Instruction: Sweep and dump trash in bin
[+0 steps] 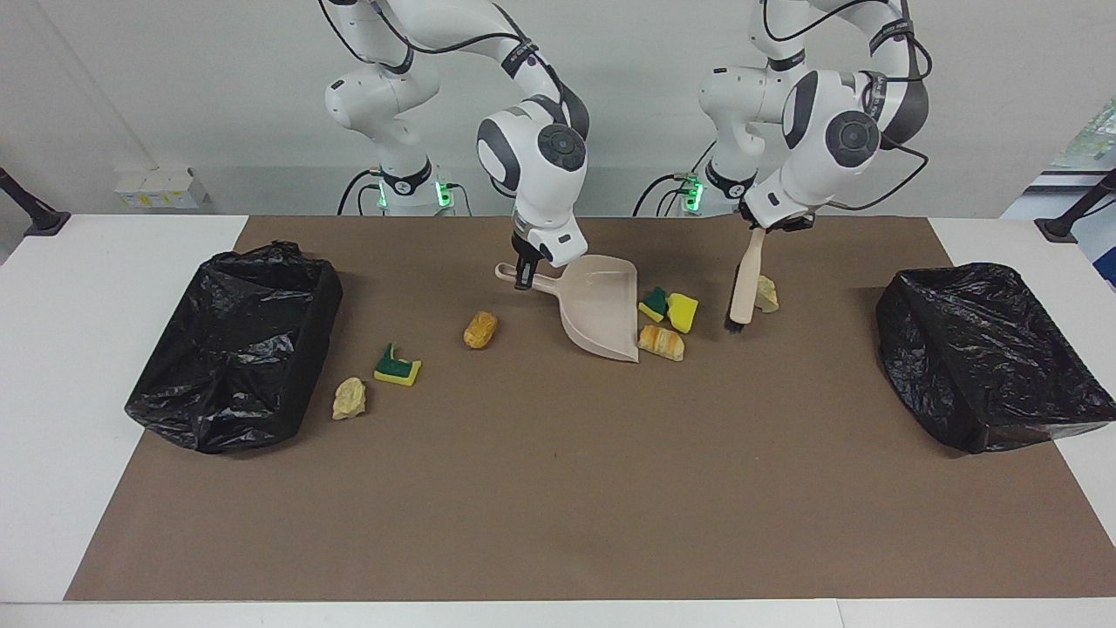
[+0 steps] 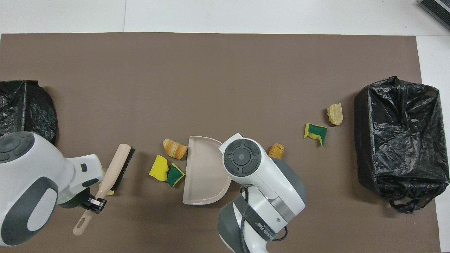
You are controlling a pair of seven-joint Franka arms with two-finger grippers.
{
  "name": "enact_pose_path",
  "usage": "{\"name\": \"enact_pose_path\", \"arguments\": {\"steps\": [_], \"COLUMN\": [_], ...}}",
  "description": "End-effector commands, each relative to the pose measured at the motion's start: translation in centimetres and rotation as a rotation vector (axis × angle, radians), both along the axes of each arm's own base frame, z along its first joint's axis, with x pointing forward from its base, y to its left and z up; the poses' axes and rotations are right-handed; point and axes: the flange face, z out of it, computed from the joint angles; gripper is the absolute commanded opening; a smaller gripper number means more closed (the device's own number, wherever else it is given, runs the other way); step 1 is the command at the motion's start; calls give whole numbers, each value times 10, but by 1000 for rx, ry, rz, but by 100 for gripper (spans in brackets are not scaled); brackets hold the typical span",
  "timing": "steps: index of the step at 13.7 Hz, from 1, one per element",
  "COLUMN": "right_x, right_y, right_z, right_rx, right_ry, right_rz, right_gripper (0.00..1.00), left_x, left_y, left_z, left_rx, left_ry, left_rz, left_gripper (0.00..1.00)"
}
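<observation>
Two black-lined bins (image 1: pixel 234 349) (image 1: pixel 981 353) sit one at each end of the table. The right gripper (image 1: pixel 523 277) pinches the dustpan (image 1: pixel 602 316) by its handle, mouth toward the left arm's end. The left gripper (image 1: pixel 767 228) clamps the brush (image 1: pixel 743 283), long axis twelve to six in the facing view, bristles down. Seven trash (image 1: pixel 668 342) scraps: three at the pan's mouth, one by the brush, three toward the right arm's bin.

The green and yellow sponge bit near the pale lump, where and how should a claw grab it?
Take the sponge bit from straight above, pinching its two long edges. It lies flat and low on the mat, apart from the pale lump, so there is room for fingers on both sides.
</observation>
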Motion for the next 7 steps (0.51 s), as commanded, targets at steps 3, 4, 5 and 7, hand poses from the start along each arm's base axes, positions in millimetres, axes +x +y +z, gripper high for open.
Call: {"name": "enact_pose_path", "arguments": {"steps": [3, 4, 5, 7], "right_x": [4, 4, 4, 4], "right_y": [-3, -3, -3, -3], "right_z": [-4, -4, -3, -3], "right_rx": [-5, -5, -4, -4], "right_ry": [-17, -17, -18, -19], "right_rz": [1, 1, 1, 0], "right_gripper": [0, 0, 0, 0], "left_x": [-27, -34, -42, -47], "left_y": [56, 66, 79, 84], "left_z": [-1, -3, -6, -10], "left_rx": [78, 91, 103, 119], "left_ry": [-56, -59, -68, -97], "left_rz": [167, 216, 280, 344], "left_gripper": [0, 0, 0, 0]}}
